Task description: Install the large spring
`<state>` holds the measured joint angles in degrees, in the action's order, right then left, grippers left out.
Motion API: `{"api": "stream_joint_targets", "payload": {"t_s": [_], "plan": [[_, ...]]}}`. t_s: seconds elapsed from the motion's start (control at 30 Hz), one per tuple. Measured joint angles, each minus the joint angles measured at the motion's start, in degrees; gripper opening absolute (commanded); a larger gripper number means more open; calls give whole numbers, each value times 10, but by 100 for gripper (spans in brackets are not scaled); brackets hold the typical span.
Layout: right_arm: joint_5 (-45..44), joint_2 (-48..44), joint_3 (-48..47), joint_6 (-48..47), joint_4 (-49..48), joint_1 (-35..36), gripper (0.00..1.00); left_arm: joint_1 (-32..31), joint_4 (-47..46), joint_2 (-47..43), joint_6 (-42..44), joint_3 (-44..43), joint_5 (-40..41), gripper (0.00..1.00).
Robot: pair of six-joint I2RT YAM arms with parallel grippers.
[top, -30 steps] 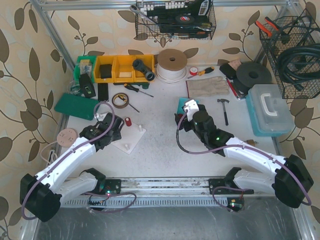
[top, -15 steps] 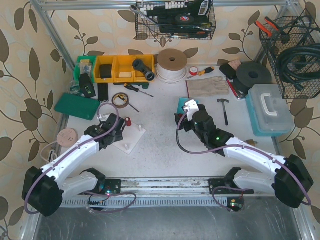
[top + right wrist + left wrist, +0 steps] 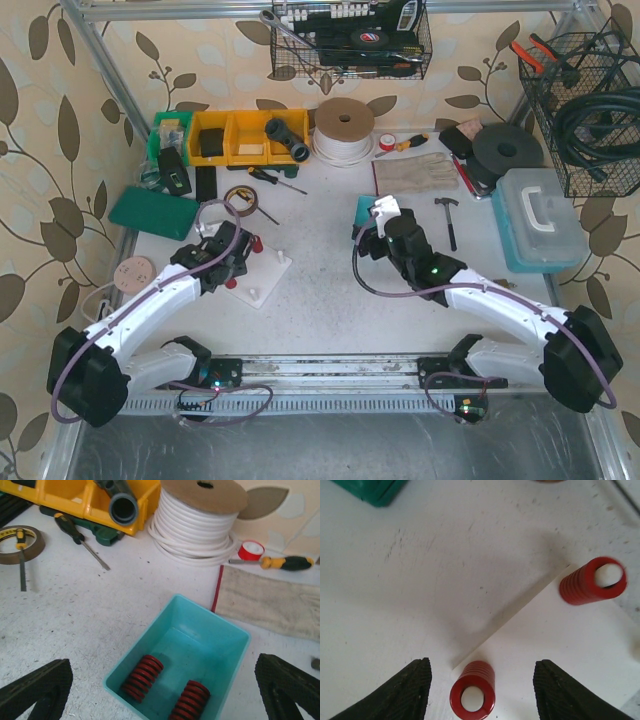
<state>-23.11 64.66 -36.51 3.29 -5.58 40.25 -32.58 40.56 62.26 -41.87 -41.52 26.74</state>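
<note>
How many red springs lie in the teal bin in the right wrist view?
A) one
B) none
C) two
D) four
C: the right wrist view shows just a left spring and a right spring lying on the floor of the teal bin.

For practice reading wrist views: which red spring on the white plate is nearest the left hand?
The spring at the plate's near corner, between the fingers; the other spring stands farther off.

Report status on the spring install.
Left end effector open, straddling red spring upright on white plate. Right end effector open above teal bin. Nothing obstructing.
</note>
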Motion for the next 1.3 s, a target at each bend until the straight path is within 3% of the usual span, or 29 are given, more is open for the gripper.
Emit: {"api": "stream_joint_targets", "payload": {"t_s": [0.13,0.27,0.43,0.6,0.7,0.93,1.13,1.3], "plan": [[3,14,-22,30,31,-23,99,0,-2,-1,14,-25,4,73],[18,26,-50,61,79,-56,99,0,-28,-10,56,-38,-22,77],[43,74,-116,72,155,-90,80,0,-107,-16,115,-39,-96,79],[94,134,-171,75,228,-98,49,0,-210,-16,162,-14,-157,80],[108,175,-193,78,259,-99,42,0,-262,-16,168,19,-181,81],[116,276,-242,87,296,-117,42,0,-296,-18,166,55,-185,81],[146,348,-299,109,323,-141,59,0,-303,-32,162,55,-193,81],[175,364,-316,131,347,-141,66,0,-303,-42,162,54,-193,81]]}}
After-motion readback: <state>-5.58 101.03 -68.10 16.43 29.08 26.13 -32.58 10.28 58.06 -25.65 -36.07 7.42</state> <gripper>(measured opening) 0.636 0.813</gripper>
